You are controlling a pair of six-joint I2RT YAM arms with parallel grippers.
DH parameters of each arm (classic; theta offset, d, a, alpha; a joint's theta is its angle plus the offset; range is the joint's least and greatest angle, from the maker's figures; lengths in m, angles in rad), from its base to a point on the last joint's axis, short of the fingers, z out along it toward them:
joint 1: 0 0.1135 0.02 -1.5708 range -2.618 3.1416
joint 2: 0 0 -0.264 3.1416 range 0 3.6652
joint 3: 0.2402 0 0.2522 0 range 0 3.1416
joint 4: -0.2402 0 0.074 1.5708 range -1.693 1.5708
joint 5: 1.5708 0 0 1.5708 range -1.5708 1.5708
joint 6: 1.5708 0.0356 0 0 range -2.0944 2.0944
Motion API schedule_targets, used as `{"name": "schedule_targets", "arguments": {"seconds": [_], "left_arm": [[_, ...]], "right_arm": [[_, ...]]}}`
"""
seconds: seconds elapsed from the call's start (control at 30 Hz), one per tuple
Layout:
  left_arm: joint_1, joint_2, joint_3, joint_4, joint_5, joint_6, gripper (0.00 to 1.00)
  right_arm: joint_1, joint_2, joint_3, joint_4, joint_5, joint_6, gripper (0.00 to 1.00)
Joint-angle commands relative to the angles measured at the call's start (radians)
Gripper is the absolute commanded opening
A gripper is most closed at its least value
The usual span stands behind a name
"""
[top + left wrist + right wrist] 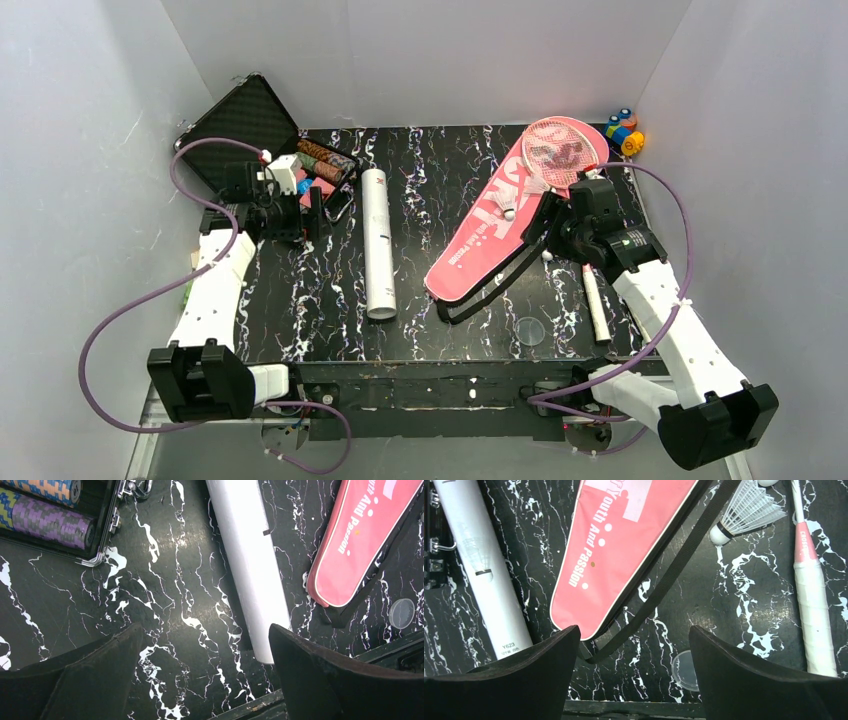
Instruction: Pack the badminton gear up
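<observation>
The pink "SPORT" bag (500, 215) lies slantwise at mid-right, its black strap (674, 575) trailing off the narrow end. A pink-framed racket head (558, 150) rests on its wide far end. A white racket handle (596, 300) lies to the right of the bag; my right arm hides whatever joins handle and head. The white shuttlecock (749, 510) lies on the table between bag and handle. The long white tube (377, 240) lies at centre-left. My right gripper (545, 228) hovers open and empty over the strap. My left gripper (322, 212) is open and empty to the left of the tube.
The open black hard case (250, 120) with striped poker chips (45, 520) sits at the back left. A small clear lid (530, 330) lies near the front edge. Small coloured objects (625, 130) sit in the back right corner. White walls enclose the table.
</observation>
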Motion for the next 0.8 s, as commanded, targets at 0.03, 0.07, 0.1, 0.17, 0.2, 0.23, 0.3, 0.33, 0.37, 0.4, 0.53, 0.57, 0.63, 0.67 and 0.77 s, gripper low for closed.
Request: {"name": "schedule_targets", "arguments": {"seconds": [0.03,0.07,0.1,0.17,0.2,0.23,0.3,0.33,0.37,0.4,0.53,0.57,0.63,0.67,0.77], "left_arm": [[-0.007,0.046,0.058,0.024,0.036,0.021,0.98],[-0.009,0.057,0.055,0.029,0.034,0.025,0.98],[-0.019,0.068,0.050,0.038,0.002,0.015,0.98],[-0.053,0.091,0.050,0.056,-0.072,-0.002,0.98],[-0.076,0.101,0.049,0.068,-0.096,-0.004,0.98],[-0.097,0.113,0.052,0.078,-0.117,-0.006,0.98],[-0.133,0.146,0.067,0.089,-0.142,-0.015,0.98],[-0.146,0.169,0.081,0.092,-0.151,-0.017,0.98],[-0.154,0.201,0.099,0.093,-0.152,-0.041,0.98],[-0.163,0.231,0.119,0.093,-0.149,-0.057,0.98],[-0.197,0.377,0.222,0.094,-0.163,-0.089,0.98],[-0.206,0.411,0.249,0.093,-0.171,-0.098,0.98],[-0.227,0.475,0.296,0.098,-0.190,-0.114,0.98],[-0.239,0.506,0.314,0.102,-0.196,-0.121,0.98],[-0.273,0.590,0.364,0.110,-0.204,-0.143,0.98]], "right_arm": [[0.006,-0.004,0.014,-0.020,0.037,-0.018,0.89],[0.006,-0.002,0.016,-0.020,0.038,-0.019,0.89],[0.006,0.000,0.017,-0.021,0.038,-0.019,0.89],[0.006,0.000,0.017,-0.024,0.044,-0.019,0.90],[0.006,-0.002,0.017,-0.025,0.049,-0.018,0.90],[0.006,-0.005,0.016,-0.026,0.052,-0.017,0.90],[0.005,-0.006,0.016,-0.026,0.057,-0.013,0.90],[0.006,-0.006,0.017,-0.027,0.060,-0.011,0.90],[0.006,-0.006,0.019,-0.030,0.061,-0.009,0.91],[0.006,-0.006,0.019,-0.028,0.060,-0.007,0.91],[0.006,-0.013,0.016,-0.023,0.067,-0.008,0.91],[0.006,-0.016,0.017,-0.024,0.070,-0.009,0.91],[0.006,-0.021,0.016,-0.028,0.072,-0.012,0.91],[0.006,-0.025,0.015,-0.029,0.075,-0.013,0.91],[0.006,-0.038,0.010,-0.030,0.078,-0.012,0.91]]}}
